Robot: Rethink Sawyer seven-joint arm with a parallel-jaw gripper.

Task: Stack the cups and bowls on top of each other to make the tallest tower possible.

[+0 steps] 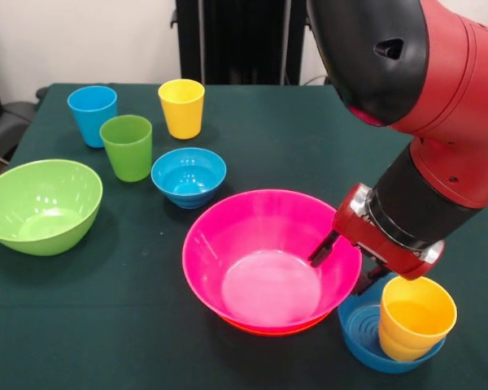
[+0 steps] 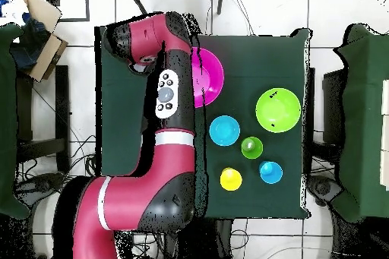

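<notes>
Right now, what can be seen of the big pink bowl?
The pink bowl is large, glossy plastic, upright and empty, near the table's front. An orange-red rim peeks from beneath, so it seems nested on another bowl. The claw reaches over its right rim, one finger inside. Overhead, the arm hides most of it.

Front view, front centre: central large bowl (image 1: 252,244), seated in a lower bowl (image 1: 264,331) that shows only under its base. Just right of it, near the front right corner: right small bowl (image 1: 359,335), with a short cup (image 1: 415,318) tilted inside it. Between those two, at the central large bowl's right rim: gripper (image 1: 342,264). At the left side: left large bowl (image 1: 41,203). Behind and left of the central large bowl: middle small bowl (image 1: 189,175). Farther back, three upright and apart: front cup (image 1: 128,148), back-left cup (image 1: 92,114), back-right cup (image 1: 181,107).
</notes>
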